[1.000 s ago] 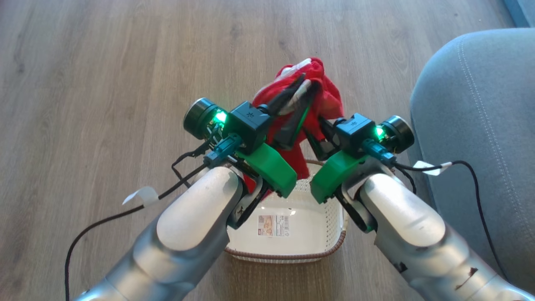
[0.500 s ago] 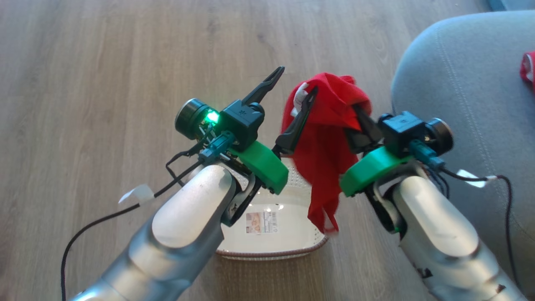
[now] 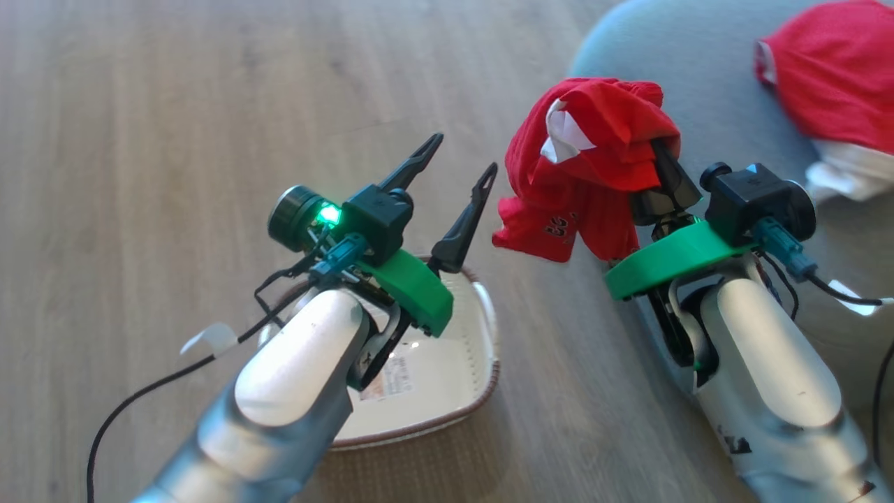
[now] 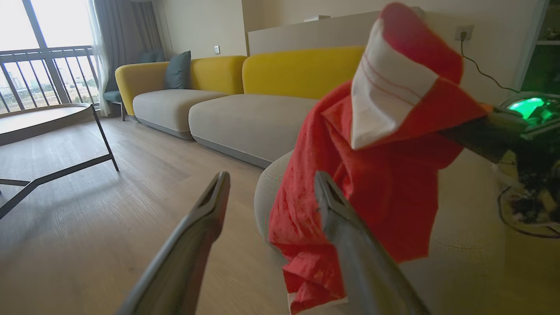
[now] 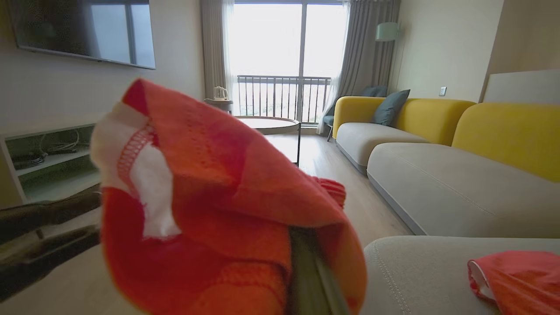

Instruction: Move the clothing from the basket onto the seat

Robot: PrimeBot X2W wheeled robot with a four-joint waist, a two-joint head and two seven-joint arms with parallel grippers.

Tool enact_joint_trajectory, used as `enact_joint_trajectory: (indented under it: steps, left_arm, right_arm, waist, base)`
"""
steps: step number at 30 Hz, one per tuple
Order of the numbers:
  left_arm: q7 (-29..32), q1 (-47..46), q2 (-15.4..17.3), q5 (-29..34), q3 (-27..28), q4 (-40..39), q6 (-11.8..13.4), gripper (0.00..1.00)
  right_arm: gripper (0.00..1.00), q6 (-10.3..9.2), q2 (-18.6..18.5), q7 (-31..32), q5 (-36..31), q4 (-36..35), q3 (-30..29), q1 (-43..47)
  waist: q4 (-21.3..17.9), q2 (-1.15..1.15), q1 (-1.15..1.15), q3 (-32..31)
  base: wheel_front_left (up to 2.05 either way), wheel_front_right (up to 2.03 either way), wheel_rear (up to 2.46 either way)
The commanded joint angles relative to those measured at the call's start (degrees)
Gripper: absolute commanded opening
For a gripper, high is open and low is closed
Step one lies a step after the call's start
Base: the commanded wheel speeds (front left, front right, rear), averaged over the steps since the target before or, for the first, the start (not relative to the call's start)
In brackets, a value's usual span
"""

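Pale wood-plank floor (image 3: 174, 105) across the left and near ground.

Large grey upholstered seat cushion with a rounded corner and pale stitching (image 3: 705, 91) at far right.

Cream-white perforated plastic basket with a brown woven-look rim (image 3: 447, 384) on the floor, near left, well apart from the seat. The left forearm partly covers it. A sticker label (image 3: 391, 377) shows on its bottom.

Bright red fabric garment with a white panel (image 3: 594, 175) hangs bunched in the air, right of the basket, at the seat's left edge. Small dark print shows on its lower fold.

Second red garment with a white section (image 3: 838, 77) lies on the seat, far right.

Right gripper (image 3: 660, 157): dark fingers closed, buried in the hanging garment, carrying it.

Left gripper (image 3: 464, 152): fingers spread wide, nothing between them, above the basket's far rim. Its right finger is just beside the hanging garment; contact cannot be told.
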Motion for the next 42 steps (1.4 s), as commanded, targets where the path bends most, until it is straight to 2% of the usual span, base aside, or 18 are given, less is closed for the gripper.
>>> enact_joint_trajectory:
  steps: [1,16,21,30,36,42]
  left_arm:
    - [-0.3,-1.6,0.9,0.4,2.4,-1.4,-0.3,1.0]
    - [-0.3,0.9,1.7,-0.1,2.3,4.5,-2.9,1.0]
    - [-0.3,-0.7,0.9,-0.3,0.3,6.0,-4.4,1.0]
    - [-0.3,-3.0,-0.6,-1.2,-2.9,8.8,-5.8,1.0]
    - [-0.3,-3.5,-1.0,-1.5,-3.2,8.9,-6.1,1.0]
    - [-0.3,-3.3,-0.9,-0.2,-3.4,8.9,-6.1,1.0]
  right_arm:
    - [0.0,0.4,0.6,-0.3,-0.1,-2.5,0.2,-0.1]
    - [0.0,0.4,1.4,-0.3,0.5,-5.5,-1.8,0.6]
    - [0.0,0.4,1.3,-0.3,-0.2,-8.3,-5.6,1.8]
    - [0.0,0.4,1.3,-0.3,-1.7,-12.6,-12.0,5.3]
    - [0.0,0.4,1.2,-0.3,-2.7,-14.2,-13.2,6.0]
    - [0.0,0.4,-2.7,-0.3,-4.2,-13.4,-13.8,-0.1]
  waist:
    - [-2.8,0.0,0.0,0.1]
    - [-16.6,0.0,0.0,0.7]
    - [-17.7,0.0,0.0,2.4]
    - [-18.5,0.0,0.0,3.8]
    - [-18.5,0.0,0.0,4.6]
    - [-18.3,0.0,0.0,6.7]
  base:
    - [0.0,0.0,0.0]
    - [0.0,0.0,0.0]
    - [0.0,0.0,0.0]
    - [0.0,0.0,0.0]
    - [0.0,0.0,0.0]
    - [0.0,0.0,0.0]
